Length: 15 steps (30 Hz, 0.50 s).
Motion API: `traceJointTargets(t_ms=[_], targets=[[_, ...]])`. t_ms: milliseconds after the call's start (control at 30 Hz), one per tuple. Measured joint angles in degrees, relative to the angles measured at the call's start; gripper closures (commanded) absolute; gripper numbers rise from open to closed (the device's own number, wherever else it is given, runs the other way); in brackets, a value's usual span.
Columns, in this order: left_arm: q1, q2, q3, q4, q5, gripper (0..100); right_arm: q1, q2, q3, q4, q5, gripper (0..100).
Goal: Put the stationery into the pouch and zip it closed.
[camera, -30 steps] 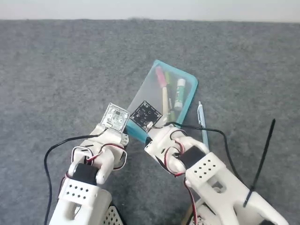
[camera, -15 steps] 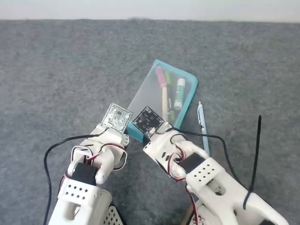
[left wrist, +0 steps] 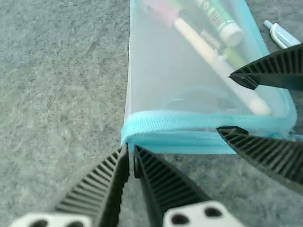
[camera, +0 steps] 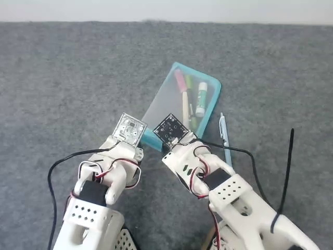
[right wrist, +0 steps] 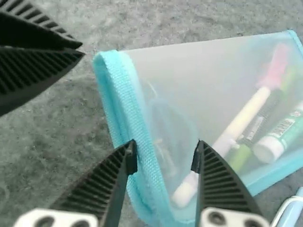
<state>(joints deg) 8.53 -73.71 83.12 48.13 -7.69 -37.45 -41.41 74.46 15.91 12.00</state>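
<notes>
Left gripper (left wrist: 131, 153) is clamped shut on nothing, right at the pouch (camera: 164, 101) corner, mid-frame. Right gripper (right wrist: 164, 153) is spread open, straddling the teal edge. Pen (camera: 224, 136) lies just right of it.

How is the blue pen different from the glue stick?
The pen lies on the grey table outside the pouch; the glue stick is inside it. The pen is thin and pale blue; the glue stick is fatter, green with a white cap. Both lie flat, pointing nearly the same way.
</notes>
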Motion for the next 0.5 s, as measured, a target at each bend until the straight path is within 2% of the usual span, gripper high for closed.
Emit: traceJointTargets(t_ms=[200, 333, 400, 500], targets=[[0.0, 0.0, 0.0, 0.0, 0.0, 99, 7.2, 0.0, 0.0, 0.0, 0.0, 86.6], [-0.4, 0.0, 0.0, 0.0, 0.0, 90, 8.4, 0.0, 0.0, 1.0, 0.0, 86.8], [-2.8, 0.0, 0.0, -0.1, 0.0, 85, 8.9, 0.0, -0.5, 3.5, 0.0, 86.8], [-9.1, 0.0, 0.0, -1.8, 0.0, 84, 9.8, -0.3, -3.0, 8.4, 0.0, 86.4]])
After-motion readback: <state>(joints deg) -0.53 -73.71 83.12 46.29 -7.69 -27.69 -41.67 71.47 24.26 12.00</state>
